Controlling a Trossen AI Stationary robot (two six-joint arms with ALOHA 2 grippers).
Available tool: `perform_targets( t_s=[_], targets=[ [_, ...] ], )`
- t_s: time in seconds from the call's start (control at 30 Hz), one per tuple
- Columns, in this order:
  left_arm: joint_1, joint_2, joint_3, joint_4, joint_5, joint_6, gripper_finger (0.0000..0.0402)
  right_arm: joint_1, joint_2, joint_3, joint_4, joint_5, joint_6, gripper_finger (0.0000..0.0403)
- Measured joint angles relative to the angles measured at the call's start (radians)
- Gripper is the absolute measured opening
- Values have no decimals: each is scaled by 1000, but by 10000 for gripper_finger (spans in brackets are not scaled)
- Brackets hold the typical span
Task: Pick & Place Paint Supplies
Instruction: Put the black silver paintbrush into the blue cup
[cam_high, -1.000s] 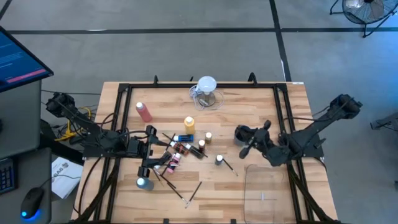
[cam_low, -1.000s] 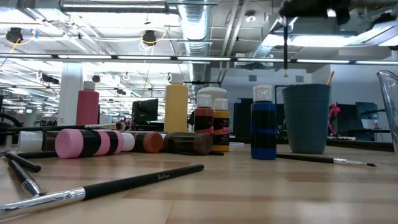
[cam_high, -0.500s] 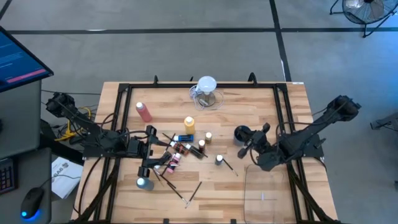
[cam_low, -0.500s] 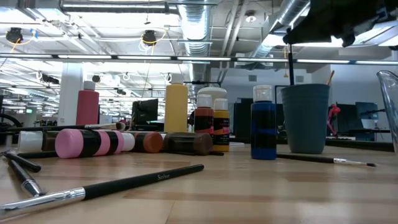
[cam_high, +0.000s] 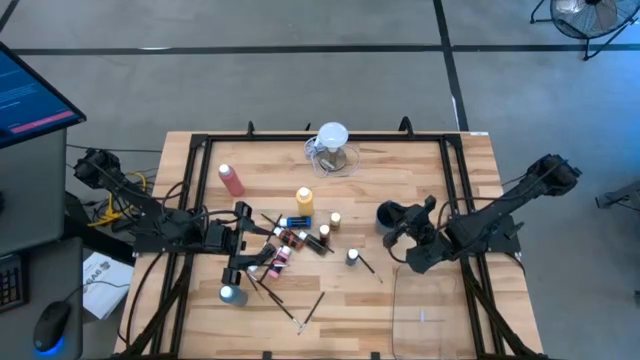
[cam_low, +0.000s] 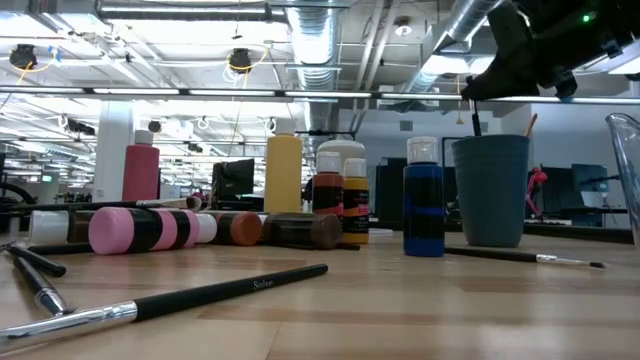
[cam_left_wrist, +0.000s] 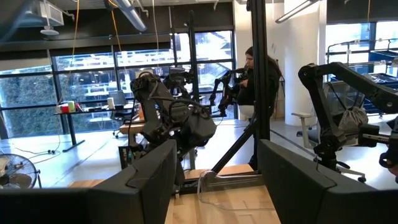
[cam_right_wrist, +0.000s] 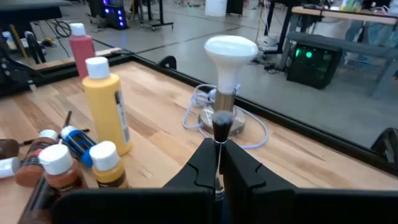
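R gripper (cam_right_wrist: 219, 163) clamped on a brush (cam_right_wrist: 220, 127), held upright over the grey cup (cam_low: 492, 190), tip just inside. L gripper (cam_high: 243, 240) idles open, far left.

On the bench (cam_high: 420, 170), the bottles (cam_high: 290, 240) and brushes (cam_high: 300, 310) are clustered left of centre. The lamp (cam_high: 333, 150) is set at twelve o'clock, the cup (cam_high: 388, 214) at three o'clock, a lone bottle (cam_high: 231, 179) at ten o'clock.
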Motion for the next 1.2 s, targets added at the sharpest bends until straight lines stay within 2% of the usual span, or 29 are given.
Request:
perform_targets(
  t_s=[0.23, 0.6, 1.2],
  targets=[
    [0, 0, 0, 0, 0, 0, 213, -2, 0, 0, -10, -2, 23, 12],
    [0, 0, 0, -6, 0, 0, 213, -2, 0, 0, -5, -1, 23, 54],
    [0, 0, 0, -7, 0, 0, 213, -2, -9, 2, 21, 12, -17, 57]
  ],
)
